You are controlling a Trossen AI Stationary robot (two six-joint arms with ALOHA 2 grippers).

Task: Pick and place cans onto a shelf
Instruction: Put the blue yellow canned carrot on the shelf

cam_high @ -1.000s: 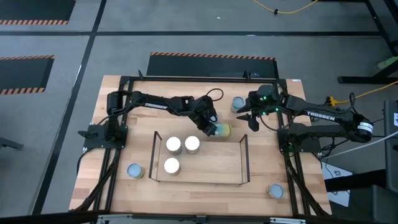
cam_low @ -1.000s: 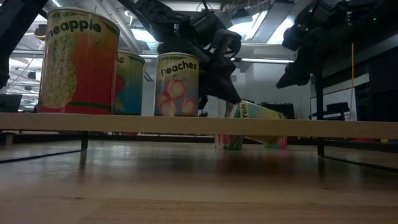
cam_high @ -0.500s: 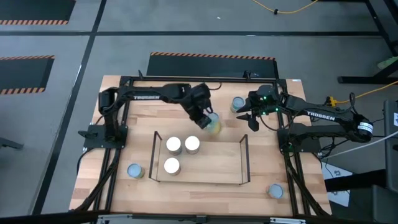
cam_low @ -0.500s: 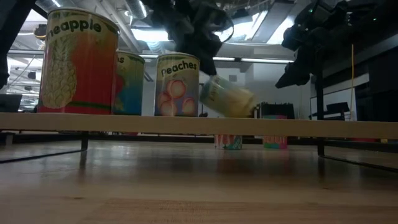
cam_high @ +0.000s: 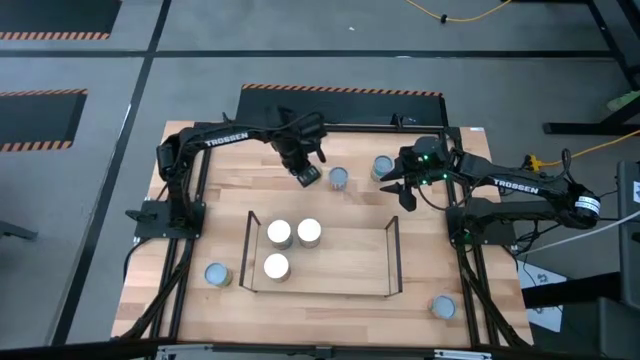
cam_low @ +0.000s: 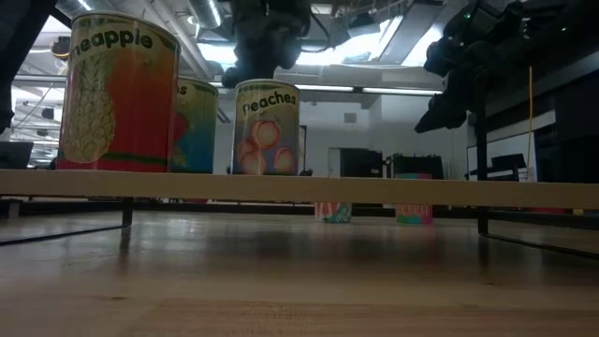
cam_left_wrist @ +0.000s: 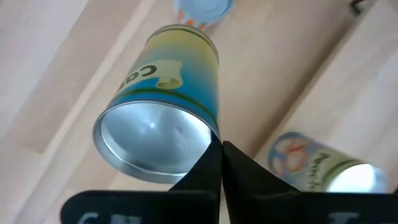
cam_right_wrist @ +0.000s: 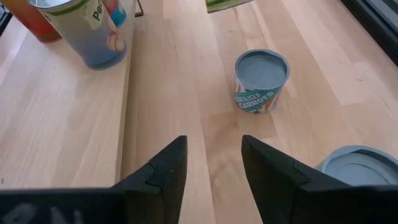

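Three cans stand on the shelf (cam_high: pixel 330 262) at its left end: a pineapple can (cam_low: pixel 116 94), a peaches can (cam_low: pixel 267 127) and a third (cam_high: pixel 279 233) just beside them; the shelf's right half is bare wood. Behind the shelf, a yellow-blue can (cam_high: pixel 339 178) hangs tilted from the left gripper, and a can of sliced carrots (cam_high: pixel 381 167) stands on the table near it to the right. Two more cans sit near the table's front corners, one left (cam_high: pixel 216 274), one right (cam_high: pixel 442 307).

The left gripper (cam_high: pixel 307 176) holds up the yellow-blue can, its fingers pressed together on the rim. The right gripper (cam_high: pixel 398 188) hovers near the carrots can, its fingers apart, gripping nothing. The two grippers are close, with the carrots can between them. "TROSSEN" reads on both arms.
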